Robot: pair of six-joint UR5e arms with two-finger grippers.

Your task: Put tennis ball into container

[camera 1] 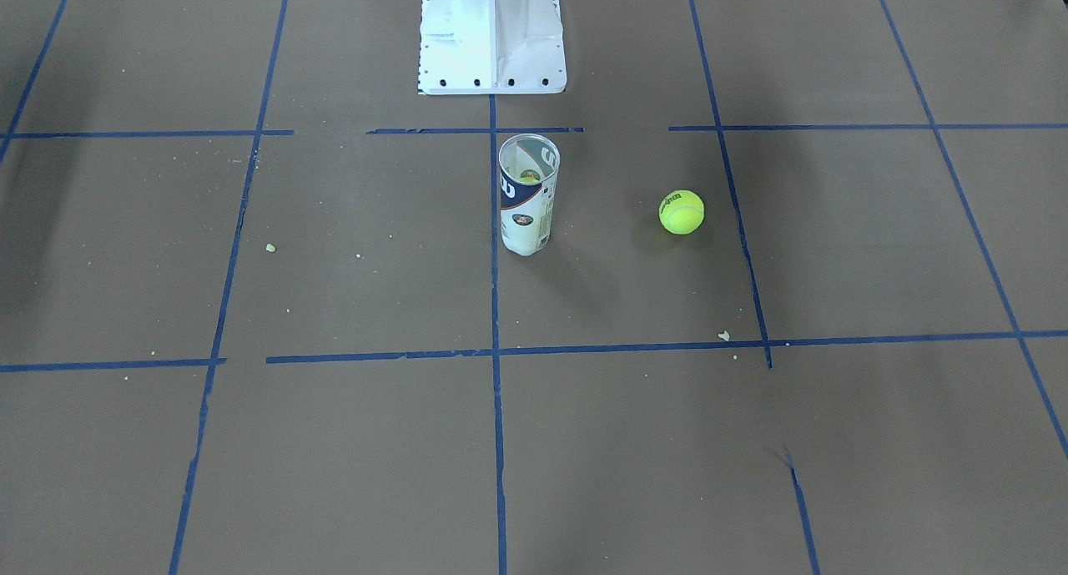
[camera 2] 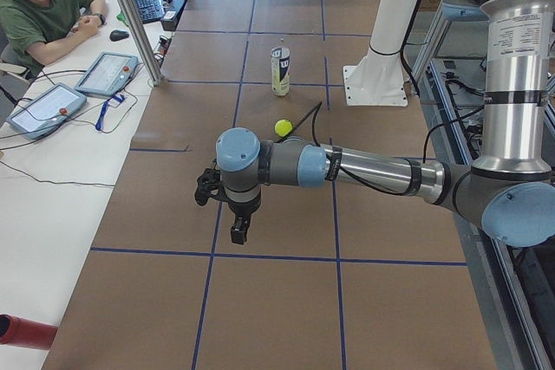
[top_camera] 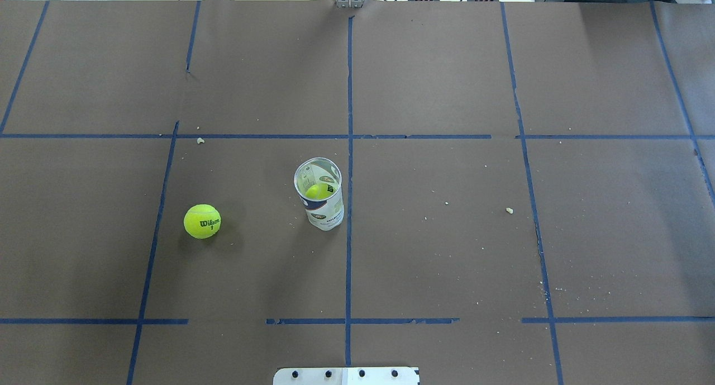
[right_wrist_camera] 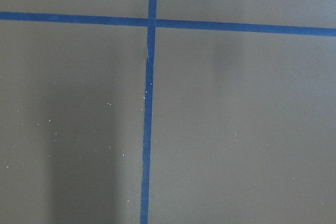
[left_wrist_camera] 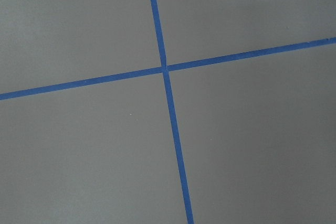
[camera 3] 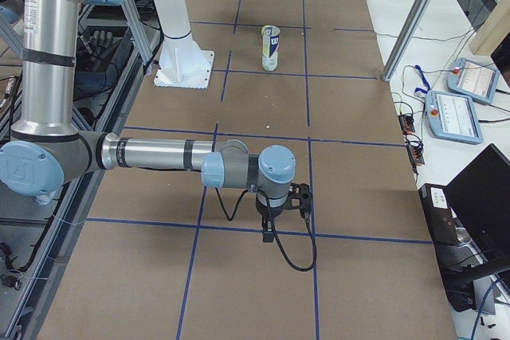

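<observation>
- Tennis balls: two. One tennis ball (top_camera: 202,221) lies loose on the bench (top_camera: 447,251). What looks like a second ball (top_camera: 317,191) sits inside the can, only partly visible through its open mouth.
- Cans: one container (top_camera: 327,213).
- Robot arms: two, the left arm (camera 2: 373,171) and the right arm (camera 3: 151,153).
- Grippers: two, the left gripper (camera 2: 238,231) and the right gripper (camera 3: 268,232).
- White mounts: one pedestal base (camera 1: 492,32).
- People: one operator (camera 2: 43,10).
- Touch-screen pendants beside the operator: two, the far pendant (camera 2: 108,73) and the near pendant (camera 2: 43,108).
</observation>
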